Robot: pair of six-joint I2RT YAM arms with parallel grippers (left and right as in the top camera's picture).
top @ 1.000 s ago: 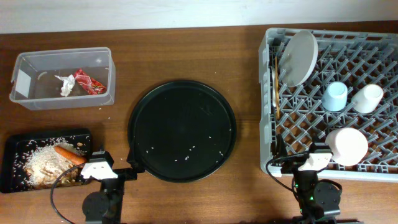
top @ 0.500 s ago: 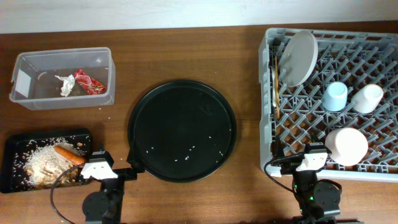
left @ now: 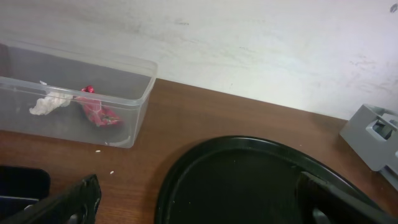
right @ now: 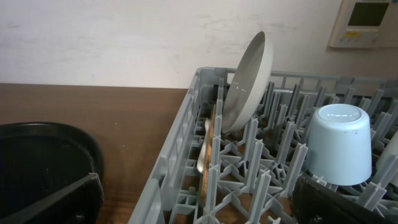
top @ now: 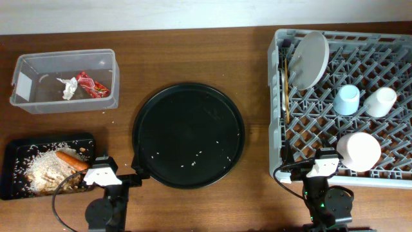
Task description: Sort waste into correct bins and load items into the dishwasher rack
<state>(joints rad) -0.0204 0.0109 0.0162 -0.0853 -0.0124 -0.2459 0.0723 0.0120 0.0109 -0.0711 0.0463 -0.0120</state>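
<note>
The grey dishwasher rack (top: 275,116) stands at the right and holds the upright white plate (top: 308,60), light blue cup (top: 346,100), white cup (top: 380,102), upturned bowl (top: 359,151), and chopsticks with the fork (top: 284,90) along its left edge. The clear box (top: 64,103) at the back left holds the tissue (top: 67,88) and red wrapper (top: 92,85). The shallow black tray (top: 13,147) at the front left holds rice (top: 40,171) and the carrot (top: 72,160). My left gripper (top: 111,175) is open and empty by the front edge. My right gripper (top: 325,166) is open and empty at the rack's front.
A big round black tray (top: 188,134) with a few rice grains lies in the middle, just ahead of the left gripper (left: 199,190). The right wrist view shows the rack's left wall (right: 180,155), plate (right: 249,81) and blue cup (right: 339,143) ahead of the right gripper (right: 196,190).
</note>
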